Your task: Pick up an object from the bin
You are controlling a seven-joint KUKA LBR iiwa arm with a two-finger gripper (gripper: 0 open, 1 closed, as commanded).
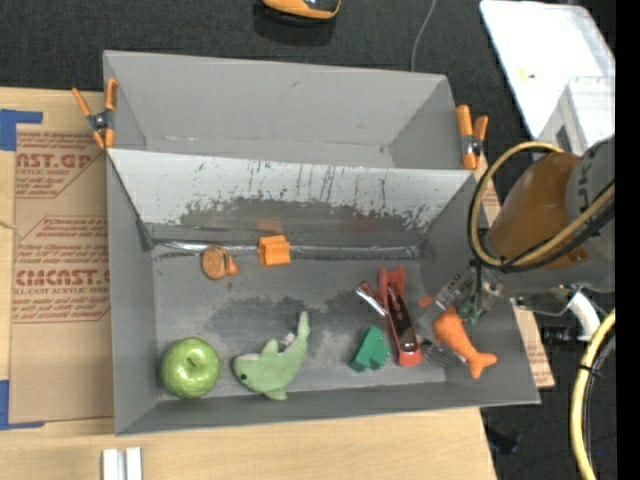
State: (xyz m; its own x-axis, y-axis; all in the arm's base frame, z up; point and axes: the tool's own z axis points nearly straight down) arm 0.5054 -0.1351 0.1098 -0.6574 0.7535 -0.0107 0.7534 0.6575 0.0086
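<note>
A green apple [189, 367] sits in the near-left corner of the bin [280, 108], with bare floor behind it. A red tool [400, 320] lies right of centre. Against the right wall, the gripper [459, 299] hangs over what looks like an orange toy fish [463, 344]; I cannot tell whether it is open or closed.

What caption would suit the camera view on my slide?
Gripper at the right of a grey bin, near an orange toy fish; green apple and green plush toy lie front left.

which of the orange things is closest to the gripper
The orange fish-shaped toy at the bin's right end, right beside the gripper. The orange block and the round orange piece lie well to its left, along the back wall.
</note>
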